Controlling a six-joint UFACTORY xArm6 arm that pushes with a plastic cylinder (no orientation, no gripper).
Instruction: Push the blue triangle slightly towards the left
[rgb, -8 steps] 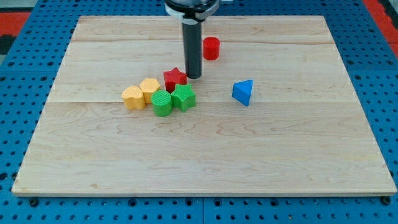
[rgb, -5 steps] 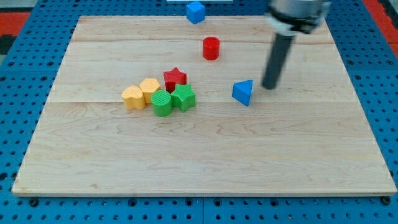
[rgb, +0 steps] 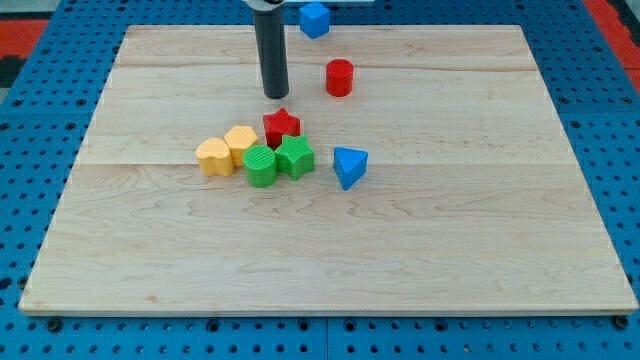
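No pincer is being carried by this arm, so neither an open nor a closed state can be told. Only a straight rod is being shown, and my tip (rgb: 275, 96) is being held on the table (rgb: 450, 250) near the view's top, touching no block.

Going from the view's left, an orange block (rgb: 213, 157) and a yellow block (rgb: 240, 145) are being seen pressed together. A left green block (rgb: 261, 166) and a right green block (rgb: 295, 157) are being crowded against them. A red star (rgb: 282, 126) is being seen just above the green pair, and my tip is being held just above that star. The blue triangle (rgb: 349, 166) is lying near the right green block, apart from it by a narrow strip of bare wood. A red cylinder (rgb: 339, 77) is standing well above it, and a blue block (rgb: 314, 19) is being seen at the table's top edge.

As a judgement, the leftward push is either being left undone or is already being finished; one moment is not settling which. My tip is being kept up and to the left of the triangle, whereas a leftward push is being served only from its right side.

Room to the triangle's left is being limited by the green pair, so only a slight travel is being allowed before contact. To its right and below, wide bare wood is being left open, with every table edge well apart.
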